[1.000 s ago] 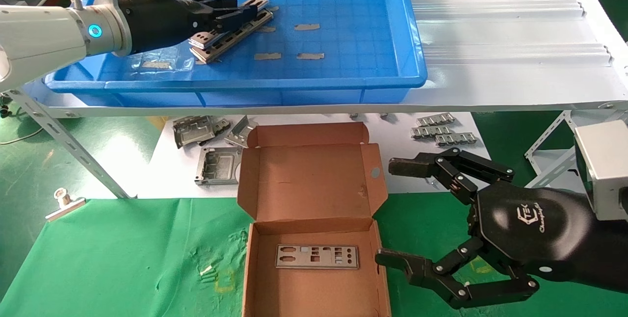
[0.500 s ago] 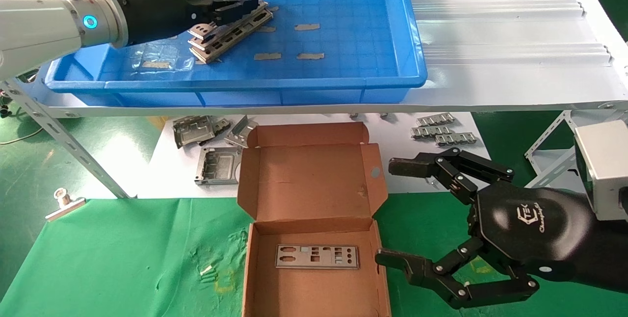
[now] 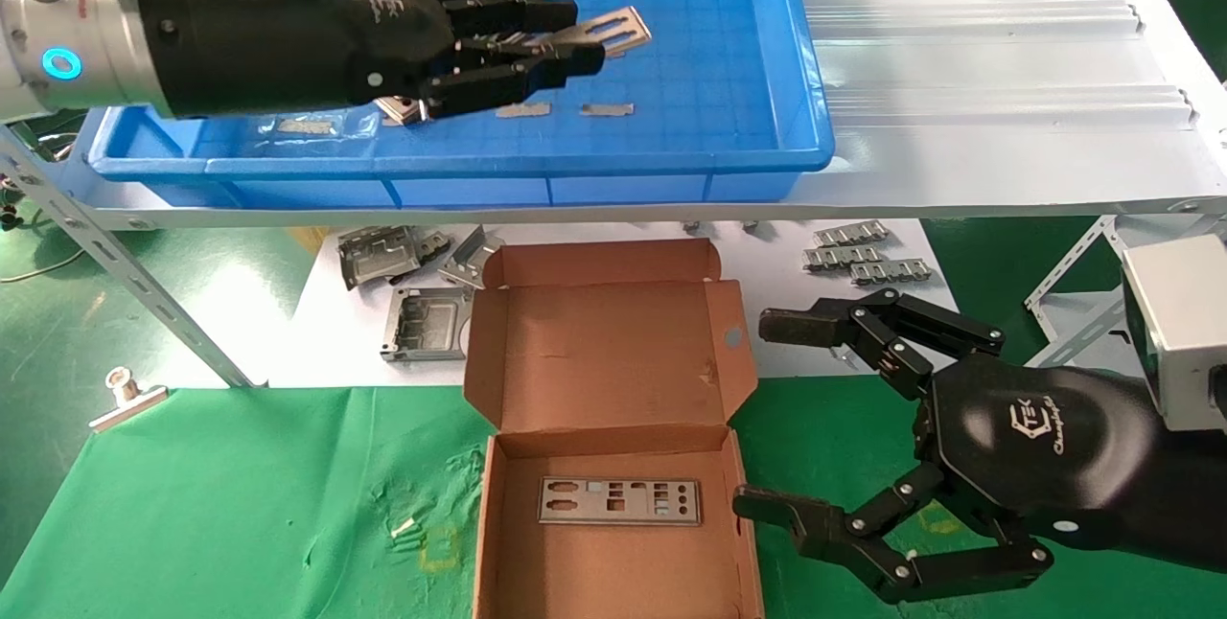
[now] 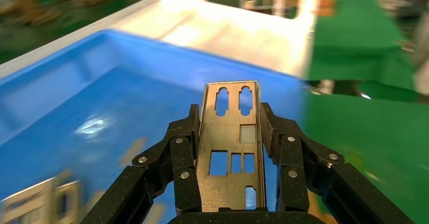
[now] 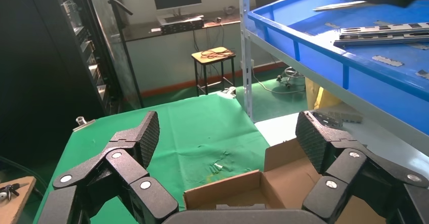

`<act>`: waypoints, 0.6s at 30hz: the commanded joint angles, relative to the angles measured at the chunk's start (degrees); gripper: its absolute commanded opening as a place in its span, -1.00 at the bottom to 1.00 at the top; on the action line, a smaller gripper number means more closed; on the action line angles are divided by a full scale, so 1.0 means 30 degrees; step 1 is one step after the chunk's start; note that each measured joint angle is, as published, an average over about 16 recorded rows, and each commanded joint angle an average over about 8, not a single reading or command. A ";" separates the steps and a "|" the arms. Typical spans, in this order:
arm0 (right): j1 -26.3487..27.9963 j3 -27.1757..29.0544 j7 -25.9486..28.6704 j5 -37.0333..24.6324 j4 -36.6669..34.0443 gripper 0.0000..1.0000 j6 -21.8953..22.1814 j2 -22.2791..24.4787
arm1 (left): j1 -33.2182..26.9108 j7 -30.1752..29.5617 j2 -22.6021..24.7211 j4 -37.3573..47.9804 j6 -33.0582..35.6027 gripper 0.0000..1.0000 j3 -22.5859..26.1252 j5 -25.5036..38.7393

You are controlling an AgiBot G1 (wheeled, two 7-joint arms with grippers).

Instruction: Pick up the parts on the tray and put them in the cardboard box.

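My left gripper [image 3: 573,56] is shut on one long silver-grey punched part [image 3: 613,28] and holds it above the floor of the blue tray [image 3: 805,73]. In the left wrist view the part [image 4: 230,138] sits lengthwise between the two fingers [image 4: 184,138]. More parts [image 3: 401,109] lie in the tray, mostly hidden behind the gripper; they show as a stack in the right wrist view [image 5: 384,30]. The open cardboard box [image 3: 613,561] stands below on the green cloth with one part [image 3: 619,501] inside. My right gripper [image 3: 767,413] is open and empty beside the box's right wall.
Small grey tape strips [image 3: 606,109] lie on the tray floor. Squarer grey metal frames [image 3: 422,322] and small metal pieces [image 3: 863,260] lie on the white sheet behind the box. A metal clip [image 3: 125,394] sits at the cloth's left edge. A slanted shelf strut [image 3: 144,293] stands at left.
My left gripper has lifted one part off the stack and carried it up and to the right over the tray. The right arm has not moved.
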 commanded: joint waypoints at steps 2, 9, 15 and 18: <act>0.0000 0.0000 0.0000 0.0000 0.0000 1.00 0.0000 0.0000 | 0.0243 0.0827 -0.0373 -0.0487 0.2015 -1.00 -0.0039 -0.0163; 0.0000 0.0000 0.0000 0.0000 0.0000 1.00 0.0000 0.0000 | 0.2607 0.1635 -0.1289 -0.4967 0.2713 -1.00 0.0913 -0.0832; 0.0000 0.0000 0.0000 0.0000 0.0000 1.00 0.0000 0.0000 | 0.5764 0.0318 -0.2377 -1.0093 0.1772 -1.00 0.1842 -0.1606; 0.0000 0.0000 0.0000 0.0000 0.0000 1.00 0.0000 0.0000 | 0.7587 -0.0379 -0.2505 -1.1946 0.0412 -1.00 0.2035 -0.1593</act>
